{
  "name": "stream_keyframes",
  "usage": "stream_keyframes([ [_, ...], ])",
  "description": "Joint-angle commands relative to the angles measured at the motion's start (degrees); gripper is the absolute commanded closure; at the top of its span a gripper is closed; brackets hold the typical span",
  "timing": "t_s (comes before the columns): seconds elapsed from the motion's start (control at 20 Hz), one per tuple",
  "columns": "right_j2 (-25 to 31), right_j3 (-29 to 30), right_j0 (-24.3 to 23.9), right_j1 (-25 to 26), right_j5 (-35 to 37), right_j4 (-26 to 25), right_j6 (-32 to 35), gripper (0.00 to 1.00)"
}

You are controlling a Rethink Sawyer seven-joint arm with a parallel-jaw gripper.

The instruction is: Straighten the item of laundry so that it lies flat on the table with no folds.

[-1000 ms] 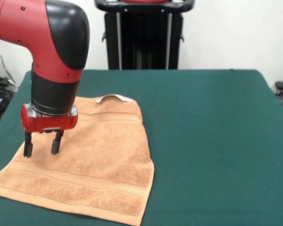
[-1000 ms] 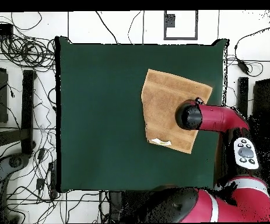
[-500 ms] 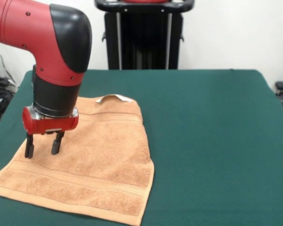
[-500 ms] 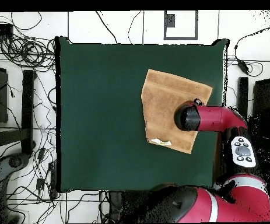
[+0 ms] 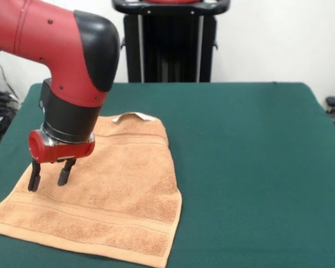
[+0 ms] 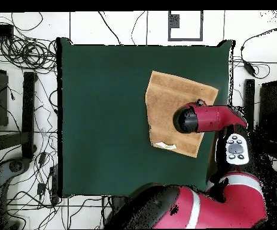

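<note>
Gripper (image 5: pixel 47 178) over towel (image 5: pixel 111 206), no grasp yet.
Towel lies mostly spread at the table's (image 5: pixel 251 167) 8 o'clock in front view; a far-edge bit with white tag (image 5: pixel 135 116) is curled over. Gripper fingers fully open, empty, tips at or just above the cloth at its 10 o'clock; contact unclear. Likely smoothing step; next needs pinching the curled edge and pulling it out flat.

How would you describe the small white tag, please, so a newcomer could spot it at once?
Start at the green table and find the orange towel under the red arm's hand. The tag sits curled at the towel's far edge, the only white thing on it.
</note>
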Motion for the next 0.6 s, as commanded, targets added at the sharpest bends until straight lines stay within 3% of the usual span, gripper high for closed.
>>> stream_keyframes([
  [0.05, -3.63, -4.37, 4.35, 8.36, 4.22, -5.79, 4.75, 0.0],
  [0.6, -8.14, -5.86, 5.55, 10.3, 2.41, -6.25, 5.42, 0.0],
])
